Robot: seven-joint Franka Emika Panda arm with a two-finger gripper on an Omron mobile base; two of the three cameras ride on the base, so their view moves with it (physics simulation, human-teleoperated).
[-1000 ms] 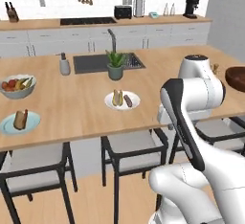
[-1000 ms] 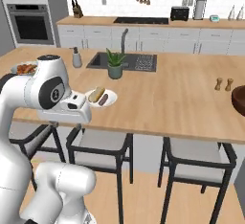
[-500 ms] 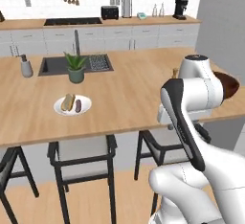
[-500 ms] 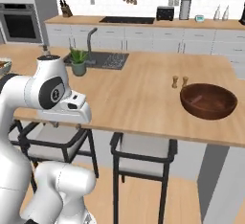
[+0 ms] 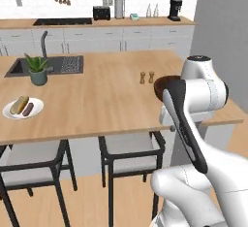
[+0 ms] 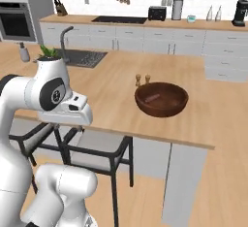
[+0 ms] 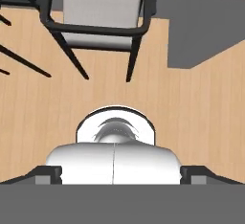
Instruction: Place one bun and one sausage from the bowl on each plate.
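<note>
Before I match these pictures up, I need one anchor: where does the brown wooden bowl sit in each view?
Left base view: the brown bowl sits right of centre on the counter, partly behind the arm.
Right base view: the bowl is near the middle, close to the counter's front edge.
Hand view: not in it.
Shared landmark: the pair of shakers beside the bowl.

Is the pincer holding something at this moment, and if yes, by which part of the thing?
Nothing is held. The pincer is open and empty, its tips far apart, pointing down at the floor near a stool. The brown bowl sits untouched on the counter.
</note>
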